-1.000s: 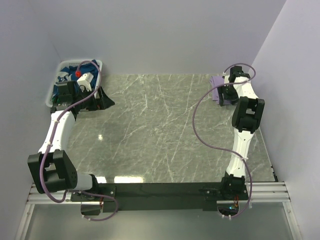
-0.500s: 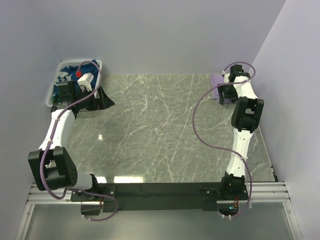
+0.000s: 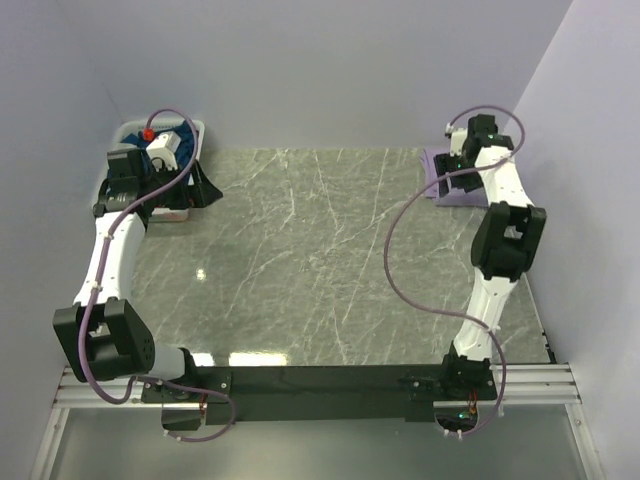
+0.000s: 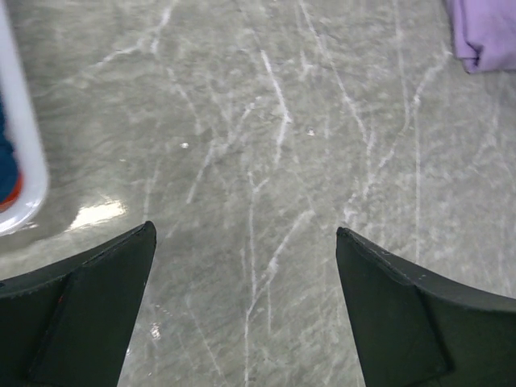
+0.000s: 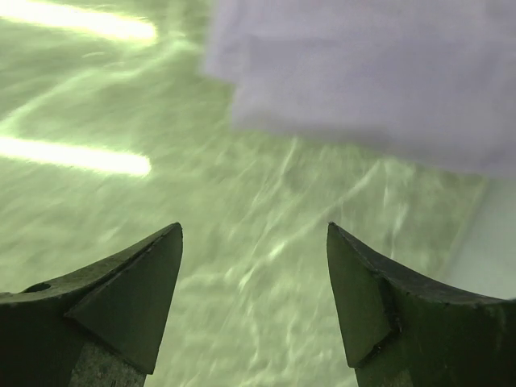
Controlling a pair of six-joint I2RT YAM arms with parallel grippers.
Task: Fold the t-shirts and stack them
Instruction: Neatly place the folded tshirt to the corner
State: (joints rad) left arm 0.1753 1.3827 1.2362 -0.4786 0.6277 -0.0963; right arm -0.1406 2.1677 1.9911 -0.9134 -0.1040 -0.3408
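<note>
Down at the near edge, both arms are bolted side by side, and the grey marble-patterned desk (image 3: 320, 250) stretches away from them. Out on the left, the left hand (image 4: 243, 230) hangs over bare desk, jaws spread wide, nothing between them. Just beside it sits the white slatted plastic basket (image 4: 26, 161), tucked into the far left corner. Inside, a navy blue t-shirt (image 3: 184, 140) lies bunched up, and the wrist view catches a sliver of red at the basket's inner wall, too little to identify. Across on the right, the right hand (image 5: 253, 227) hovers with its jaws apart and empty. Just past its fingertips lies the folded lavender-purple t-shirt (image 5: 363, 72), flat on the desk in the far right corner, close to the wall.
</note>
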